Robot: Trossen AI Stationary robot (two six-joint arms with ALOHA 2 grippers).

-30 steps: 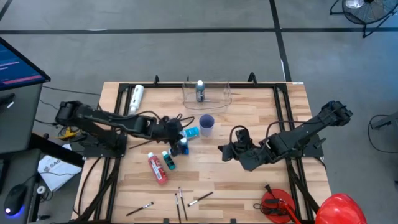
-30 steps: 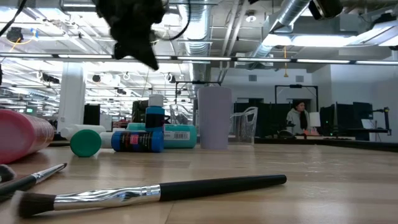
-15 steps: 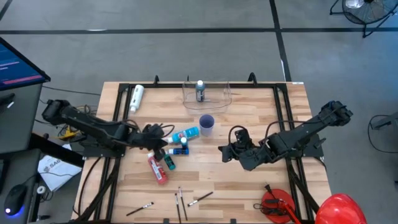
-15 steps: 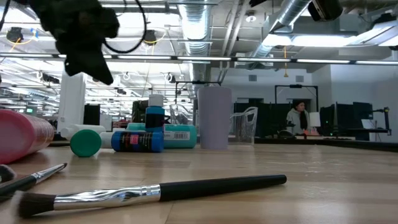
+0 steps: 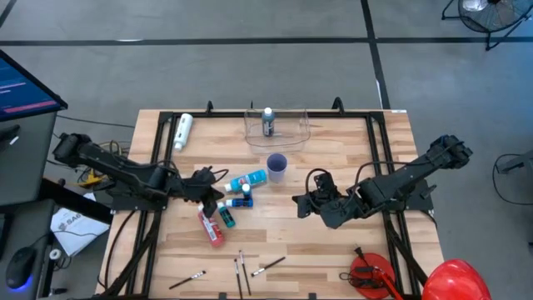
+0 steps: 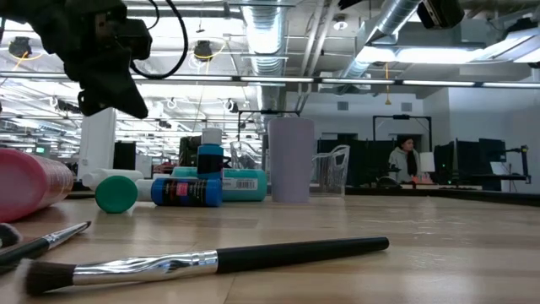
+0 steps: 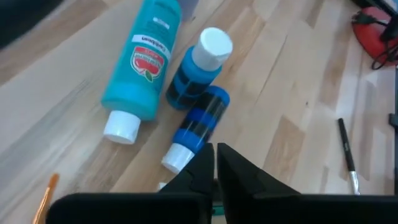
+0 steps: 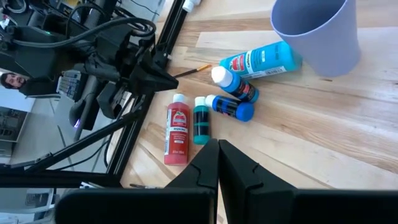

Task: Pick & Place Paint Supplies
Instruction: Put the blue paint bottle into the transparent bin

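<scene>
Paint supplies lie clustered on the wooden worktop [image 5: 333,242], all placed here from the purple cup [image 5: 277,166]. Large light blue bottle [image 5: 249,179] lies on its side just beside the cup, white cap pointing away from it, label up. Past that, a small blue bottle [image 7: 198,68] with a white cap rests against it, and a dark blue bottle [image 7: 200,124] lies touching the small one. A teal bottle [image 5: 226,214] and a longer red tube [image 5: 211,227] lie side by side farther from the cup. Thin brushes [image 5: 241,268] are scattered well beyond those, near the worktop's front edge.

Left gripper [image 5: 215,192] hangs above the worktop at the far side of the cluster from the cup; its fingers [image 7: 239,171] are pressed together, empty, tips over the teal bottle and red tube without touching them.

Right gripper [image 5: 301,201] waits on the cup's other side, fingers together, holding nothing.
</scene>
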